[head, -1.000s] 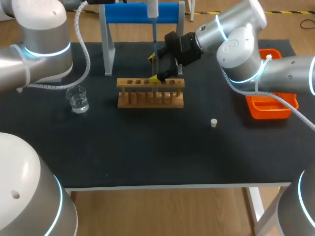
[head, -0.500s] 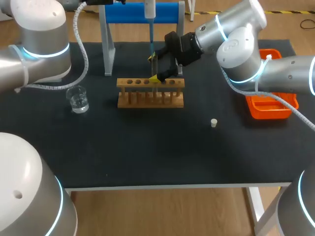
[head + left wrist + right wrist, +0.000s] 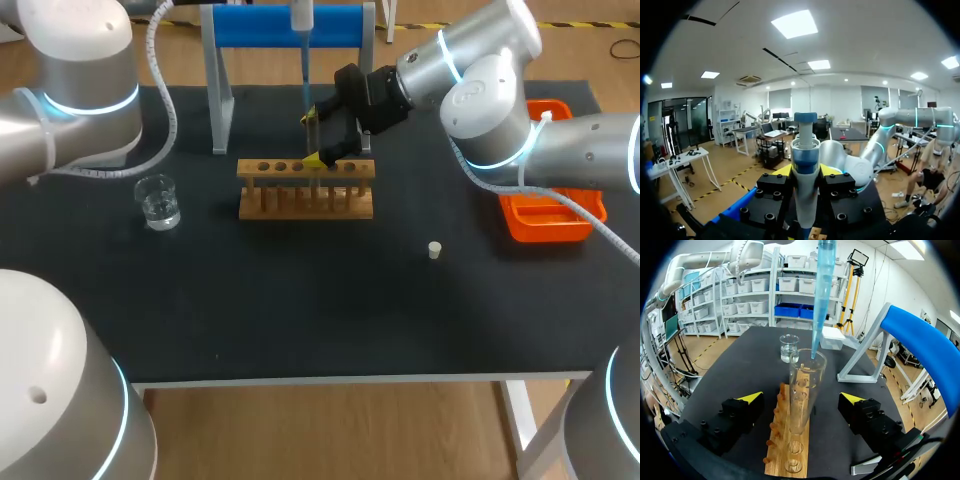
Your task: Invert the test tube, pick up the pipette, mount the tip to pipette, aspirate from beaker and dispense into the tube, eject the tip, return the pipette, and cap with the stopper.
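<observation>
The left hand [image 3: 805, 170] is clamped on the white-and-blue pipette [image 3: 804, 145], whose translucent blue tip [image 3: 820, 295] ends right at the mouth of the clear glass test tube [image 3: 802, 390] — upright in the wooden rack [image 3: 776, 452] on the desk. The right hand [image 3: 801, 399] straddles the tube, fingers apart — not touching it.

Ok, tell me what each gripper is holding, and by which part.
Left gripper: shut on the pipette, gripping its body below the plunger. Right gripper: nothing; it is open around the test tube in the rack, not touching it.
</observation>
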You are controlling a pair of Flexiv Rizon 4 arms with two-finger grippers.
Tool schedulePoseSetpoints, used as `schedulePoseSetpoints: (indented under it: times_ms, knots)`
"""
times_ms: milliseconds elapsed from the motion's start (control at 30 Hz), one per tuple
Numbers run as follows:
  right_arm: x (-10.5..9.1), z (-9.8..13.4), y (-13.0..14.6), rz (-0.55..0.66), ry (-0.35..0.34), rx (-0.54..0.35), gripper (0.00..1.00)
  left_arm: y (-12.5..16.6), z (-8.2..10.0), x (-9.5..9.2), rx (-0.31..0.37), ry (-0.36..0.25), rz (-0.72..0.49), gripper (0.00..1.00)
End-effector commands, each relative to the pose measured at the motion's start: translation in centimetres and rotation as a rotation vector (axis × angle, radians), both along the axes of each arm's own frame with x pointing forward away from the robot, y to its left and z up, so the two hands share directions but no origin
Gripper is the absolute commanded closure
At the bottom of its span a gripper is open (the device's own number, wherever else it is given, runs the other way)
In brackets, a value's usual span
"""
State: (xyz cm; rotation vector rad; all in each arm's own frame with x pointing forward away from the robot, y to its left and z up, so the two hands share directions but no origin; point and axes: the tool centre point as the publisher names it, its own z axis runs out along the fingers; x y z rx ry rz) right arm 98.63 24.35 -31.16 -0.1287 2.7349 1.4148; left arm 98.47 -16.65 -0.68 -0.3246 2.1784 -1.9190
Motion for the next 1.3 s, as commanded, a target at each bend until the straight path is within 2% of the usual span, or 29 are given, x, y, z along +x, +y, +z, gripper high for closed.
schedulePoseSetpoints:
  times_ms: [33, 900, 1300]
  knots:
    - [0.05, 0.10, -0.06, 0.002, 0.003, -0.003, 0.00, -0.06, 0.03, -0.18, -0.001, -0.001, 0.001, 1.00]
    - [0.05, 0.10, -0.06, 0.002, 0.003, -0.003, 0.00, -0.85, -0.31, -0.26, -0.055, 0.017, -0.035, 1.00]
    - [0.05, 0.10, -0.06, 0.002, 0.003, -0.003, 0.00, -0.76, -0.40, -0.47, -0.022, 0.025, -0.065, 1.00]
